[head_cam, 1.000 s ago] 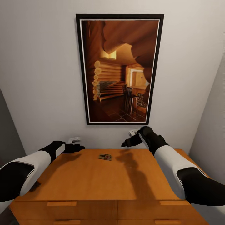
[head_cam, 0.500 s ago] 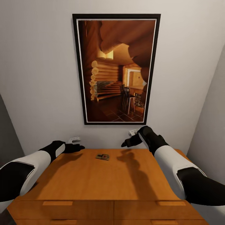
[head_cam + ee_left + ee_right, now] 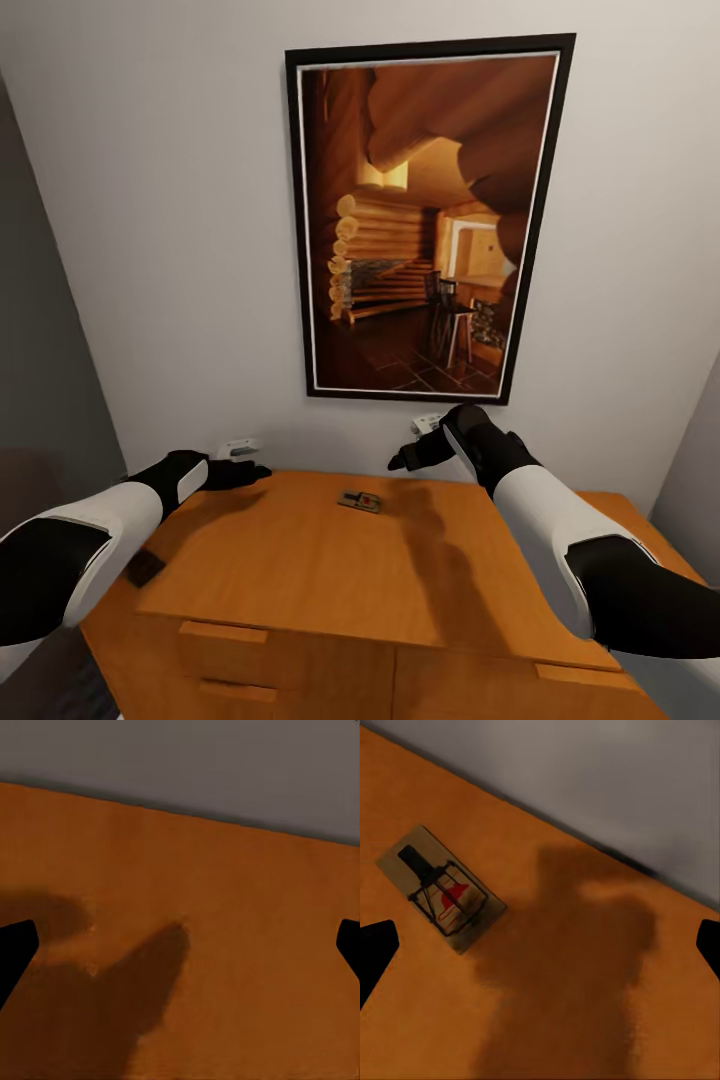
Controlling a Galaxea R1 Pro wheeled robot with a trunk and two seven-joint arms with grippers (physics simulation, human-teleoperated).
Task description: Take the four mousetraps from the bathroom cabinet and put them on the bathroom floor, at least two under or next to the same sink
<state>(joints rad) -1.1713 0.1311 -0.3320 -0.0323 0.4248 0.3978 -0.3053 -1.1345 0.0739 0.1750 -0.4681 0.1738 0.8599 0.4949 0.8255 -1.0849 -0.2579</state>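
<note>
Wooden mousetrap point(image 3: 361, 501) (flat) on cabinet point(image 3: 300, 570)

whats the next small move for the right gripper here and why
Probably lower the right gripper toward the small flat wooden mousetrap with dark wire parts and centre on it. The trap lies on top of the orange-brown wooden cabinet, while the gripper hovers open above the wood, to one side of the trap.

Small dark object point(image 3: 146, 568) at cabinet point(image 3: 300, 590) top's left edge — too small (and half arm-hidden) to identify.
</note>
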